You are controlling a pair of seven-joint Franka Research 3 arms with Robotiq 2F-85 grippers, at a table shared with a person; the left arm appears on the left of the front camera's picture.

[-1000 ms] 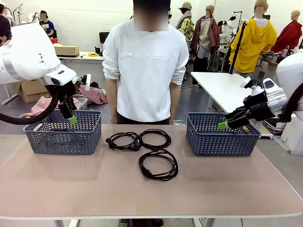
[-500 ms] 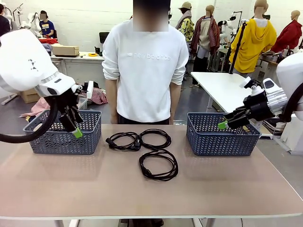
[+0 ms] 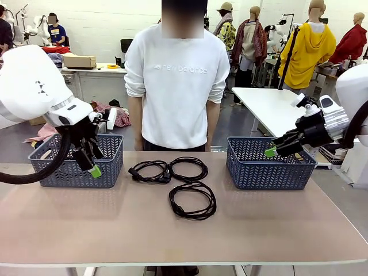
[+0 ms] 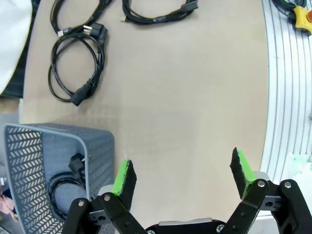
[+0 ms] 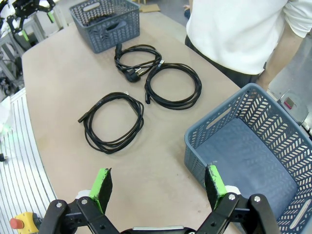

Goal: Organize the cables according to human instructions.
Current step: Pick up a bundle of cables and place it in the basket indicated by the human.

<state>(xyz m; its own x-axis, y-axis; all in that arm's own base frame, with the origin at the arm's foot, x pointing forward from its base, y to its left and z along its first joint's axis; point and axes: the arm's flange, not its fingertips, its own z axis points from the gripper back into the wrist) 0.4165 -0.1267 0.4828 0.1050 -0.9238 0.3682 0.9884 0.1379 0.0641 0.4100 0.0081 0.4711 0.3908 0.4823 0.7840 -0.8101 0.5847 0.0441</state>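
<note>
Tan table (image 3: 86, 224), three coiled cables (image 3: 167, 176) mid-surface, well clear of both wide-apart jaws.

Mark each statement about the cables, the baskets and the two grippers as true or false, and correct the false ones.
1. Three cables lie on the table between the two baskets. True.
2. The right basket holds one cable. False: its floor shows bare; the one coiled cable that is in a basket lies in the left basket.
3. The fingers of the left gripper are shut on a cable. False: they stand open and hold nothing.
4. The fingers of the right gripper stand open. True.
</note>
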